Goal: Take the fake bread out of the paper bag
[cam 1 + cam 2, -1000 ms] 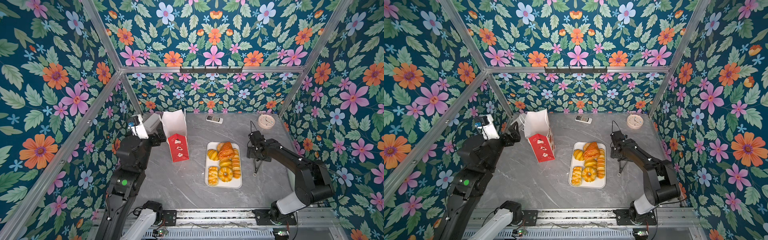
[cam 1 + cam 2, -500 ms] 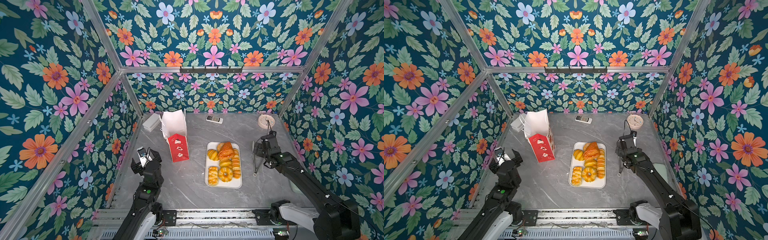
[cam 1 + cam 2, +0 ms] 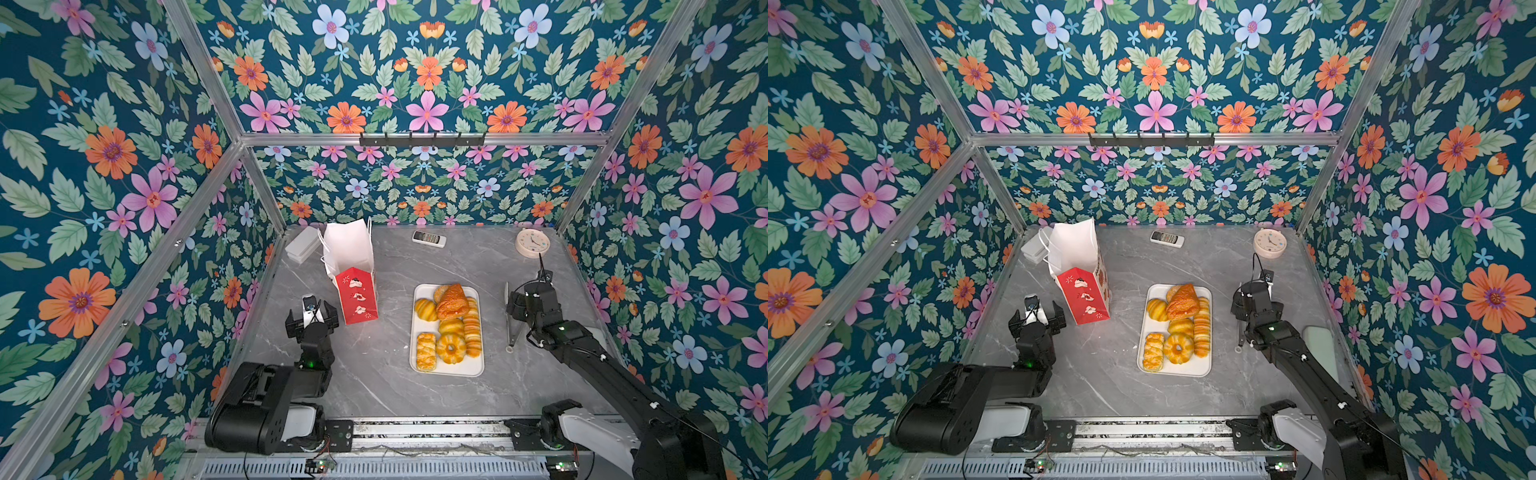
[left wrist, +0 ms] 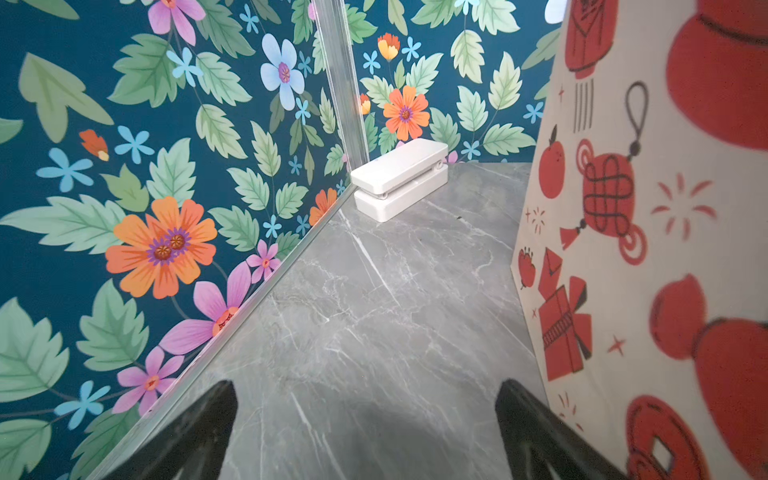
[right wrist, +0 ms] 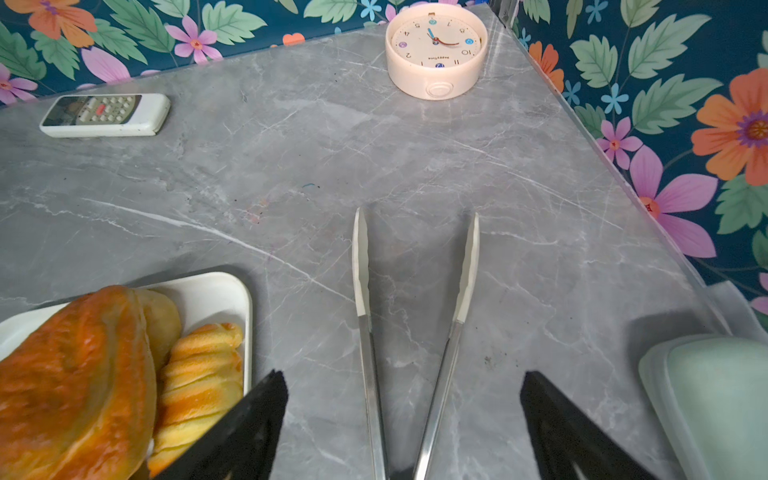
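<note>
The paper bag point(image 3: 351, 274) point(image 3: 1079, 270) stands upright at the back left, white with a red printed front, and its open mouth shows only white paper. The fake bread point(image 3: 449, 324) point(image 3: 1179, 328), several golden pastries, lies piled on a white tray point(image 3: 446, 371) point(image 3: 1173, 371) at the middle. My left gripper point(image 3: 311, 318) point(image 3: 1037, 318) hovers low beside the bag's front left, open and empty. In the left wrist view the bag point(image 4: 644, 249) fills one side, next to that gripper point(image 4: 365, 390). My right gripper point(image 3: 517, 305) point(image 5: 402, 376) is open over metal tongs point(image 5: 365, 270), not touching them.
A remote point(image 3: 429, 239), a round clock point(image 3: 532, 243) and a white box point(image 3: 302, 246) point(image 4: 399, 178) lie along the back edge. The tongs point(image 3: 510, 324) lie right of the tray. A pale green container point(image 5: 715, 399) sits by the right wall.
My left arm has come down from beside the bag's top to the table near the bag's front left. The right gripper has shifted slightly over the tongs.
</note>
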Tool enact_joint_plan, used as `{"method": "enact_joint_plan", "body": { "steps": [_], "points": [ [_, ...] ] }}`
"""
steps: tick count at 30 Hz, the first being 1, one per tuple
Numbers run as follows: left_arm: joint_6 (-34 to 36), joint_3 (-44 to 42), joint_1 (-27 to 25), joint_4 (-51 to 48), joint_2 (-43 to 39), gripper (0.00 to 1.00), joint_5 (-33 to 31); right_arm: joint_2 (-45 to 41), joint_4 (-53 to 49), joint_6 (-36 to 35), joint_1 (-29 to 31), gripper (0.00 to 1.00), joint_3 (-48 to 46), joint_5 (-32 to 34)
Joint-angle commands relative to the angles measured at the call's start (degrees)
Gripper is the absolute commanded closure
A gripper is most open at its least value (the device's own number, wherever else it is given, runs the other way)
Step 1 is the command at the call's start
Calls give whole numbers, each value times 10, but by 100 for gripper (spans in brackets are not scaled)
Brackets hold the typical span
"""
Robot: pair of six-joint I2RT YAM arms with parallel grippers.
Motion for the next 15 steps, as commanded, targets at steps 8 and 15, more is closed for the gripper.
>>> {"method": "enact_joint_plan", "body": {
  "steps": [8,15],
  "points": [
    [-16,71,35,84,130,0,106,42,311,-126,0,11,-96,46],
    [-13,80,35,81,133,0,102,142,395,-172,0,12,-100,49]
  ]
}}
